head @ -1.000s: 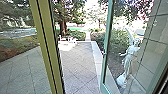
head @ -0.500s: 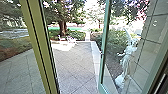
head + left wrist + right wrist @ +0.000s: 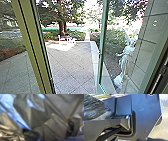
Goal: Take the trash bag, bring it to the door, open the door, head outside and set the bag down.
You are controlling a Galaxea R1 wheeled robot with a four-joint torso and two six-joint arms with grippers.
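I am edging sideways to the right in the doorway: over the last second the yellow-green post (image 3: 38,47) has slid outward to the left of my head view, and the gap between it and the edge of the open glass door (image 3: 103,32) has widened. That shift comes from my own movement; the white statue (image 3: 124,58) seen through the pane and the pale outdoor furniture (image 3: 65,40) beyond are, I take it, standing where they stood. The paved yard (image 3: 72,62) now takes up more of the space ahead.

For the task, this means the door counts as opened, and the stage in hand is, I judge, going out through it. The trash bag (image 3: 94,107), black and creased, shows at my right wrist, close beside my own bodywork; the glossy folds (image 3: 50,105) at my left wrist are probably the same plastic. So the bag is with me and not set down. I cannot tell whether my left end effector or my right end effector is apart, together or clamped on it. The door edge stands near my path, so the bag could snag there if I pass too close.
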